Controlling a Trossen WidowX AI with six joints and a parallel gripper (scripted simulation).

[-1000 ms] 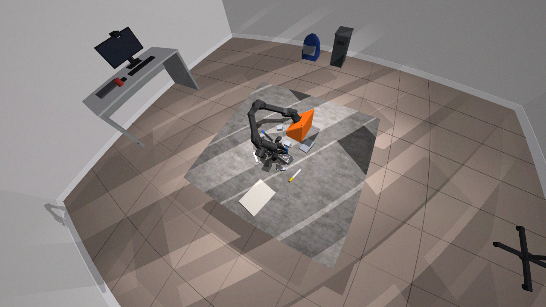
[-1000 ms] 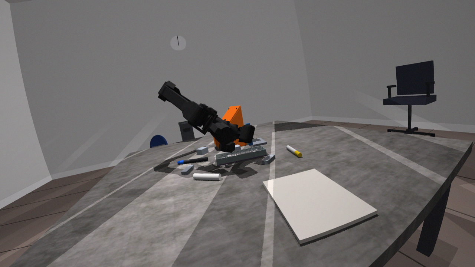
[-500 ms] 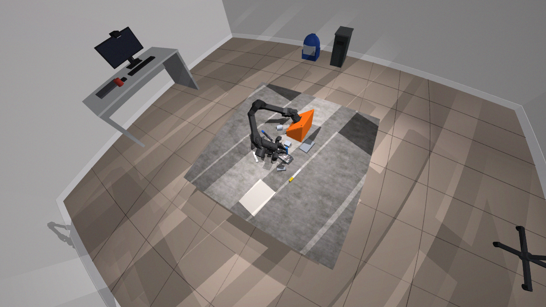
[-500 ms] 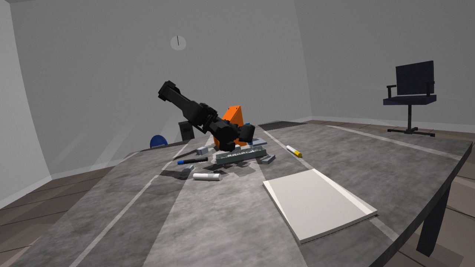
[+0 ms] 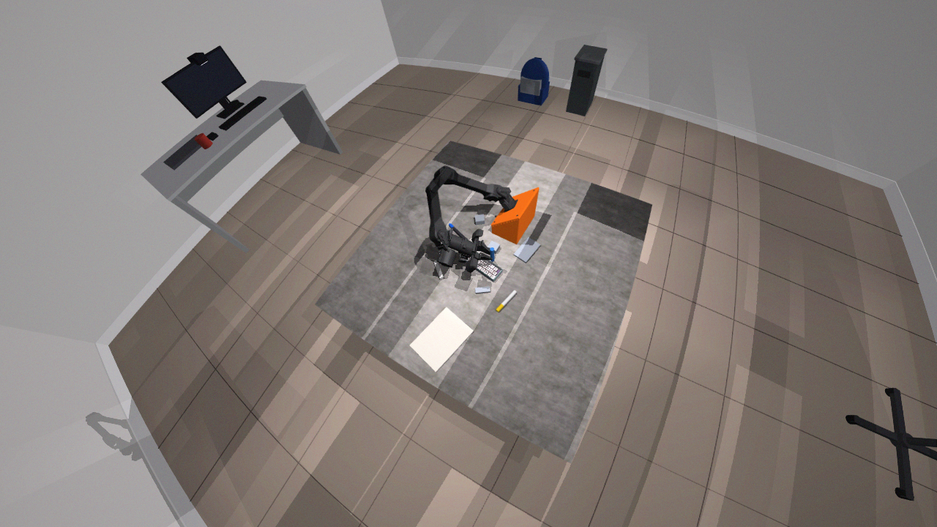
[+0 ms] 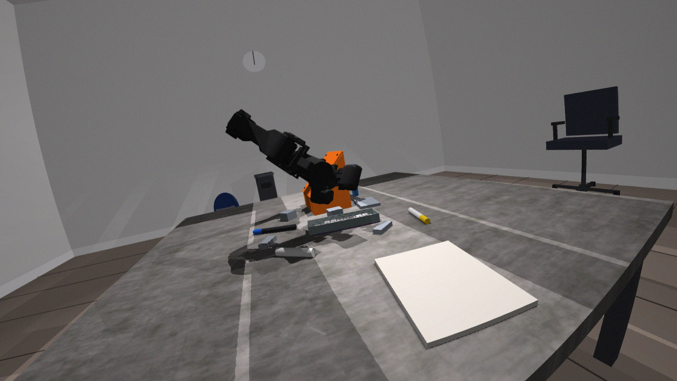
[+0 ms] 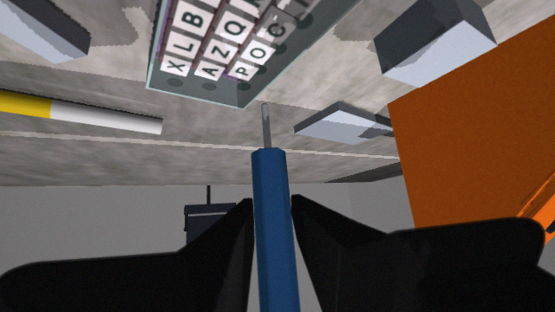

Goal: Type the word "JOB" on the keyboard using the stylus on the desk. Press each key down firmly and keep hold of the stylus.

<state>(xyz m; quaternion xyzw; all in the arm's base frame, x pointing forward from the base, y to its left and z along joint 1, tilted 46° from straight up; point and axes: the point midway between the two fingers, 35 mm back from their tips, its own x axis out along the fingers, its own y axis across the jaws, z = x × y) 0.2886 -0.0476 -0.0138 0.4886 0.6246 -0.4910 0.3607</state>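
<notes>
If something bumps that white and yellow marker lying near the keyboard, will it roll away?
Probably. The marker looks round and smooth, lying flat on its side on the desk, so a sideways nudge would likely roll it. Nothing touches it, so little would stop it. It looks stiff.

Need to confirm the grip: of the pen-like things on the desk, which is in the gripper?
The blue stylus, clamped upright in the gripper; the others lie flat on the desk.

Blue stylus (image 7: 272, 204) apparently just off keyboard (image 7: 243, 48)

Dim, even light; sharp shadows; top view bows at edges.
</notes>
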